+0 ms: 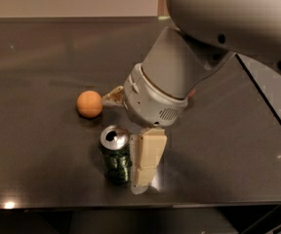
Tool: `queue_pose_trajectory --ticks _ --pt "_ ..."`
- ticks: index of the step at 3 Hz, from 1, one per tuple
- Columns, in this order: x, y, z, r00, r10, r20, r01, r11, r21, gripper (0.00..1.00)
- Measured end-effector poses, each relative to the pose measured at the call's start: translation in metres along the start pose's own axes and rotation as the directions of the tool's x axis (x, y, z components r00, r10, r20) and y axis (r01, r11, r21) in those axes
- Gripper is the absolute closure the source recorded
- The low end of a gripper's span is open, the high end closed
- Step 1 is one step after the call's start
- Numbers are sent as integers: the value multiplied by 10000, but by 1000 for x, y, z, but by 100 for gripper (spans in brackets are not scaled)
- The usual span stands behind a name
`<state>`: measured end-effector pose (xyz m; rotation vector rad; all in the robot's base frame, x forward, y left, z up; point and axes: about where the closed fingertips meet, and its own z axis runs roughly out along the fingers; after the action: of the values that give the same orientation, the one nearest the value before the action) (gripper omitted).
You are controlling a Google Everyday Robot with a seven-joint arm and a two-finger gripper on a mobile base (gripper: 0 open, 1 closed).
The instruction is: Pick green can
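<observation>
Nearest the front edge of the dark, glossy surface (43, 174) stands the green can (115, 156), upright, its silver top showing an opened pull-tab hole. The end effector (129, 141) hangs over it from above with its fingers spread apart, holding nothing. The near finger (148, 161), a pale block, reaches down just beside the can's right side, so close that I cannot tell whether it touches. The other finger (112, 97) shows farther back as a pale tip next to the orange (89, 104). The can seems to sit roughly in the gap between the two.

With the top opened, the can is probably empty or part full, so likely light and easy to tip or push along this smooth surface. Its thin metal wall would dent under a hard squeeze, and its painted side is slick. The best hold looks to be on the round body at about mid-height, fingers on opposite sides and level. Gripping at the top rim would be more likely to tilt the can. A moderate squeeze should do. If liquid remains, the can should stay upright when it is lifted.

Behind the fingers, the bulky grey wrist and arm (218, 28) fill the upper right and hide part of the surface. The orange lies left of the wrist, apart from the can.
</observation>
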<state>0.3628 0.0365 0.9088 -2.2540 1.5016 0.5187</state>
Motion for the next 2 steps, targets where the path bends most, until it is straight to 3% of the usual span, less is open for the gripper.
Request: queue_pose_trajectory --ticks 1,2 --pt "-3 1 8 10000 -88 -25 87 9999 -144 0" --pt "-2 1 12 9999 -15 -134 13 10000 -99 18"
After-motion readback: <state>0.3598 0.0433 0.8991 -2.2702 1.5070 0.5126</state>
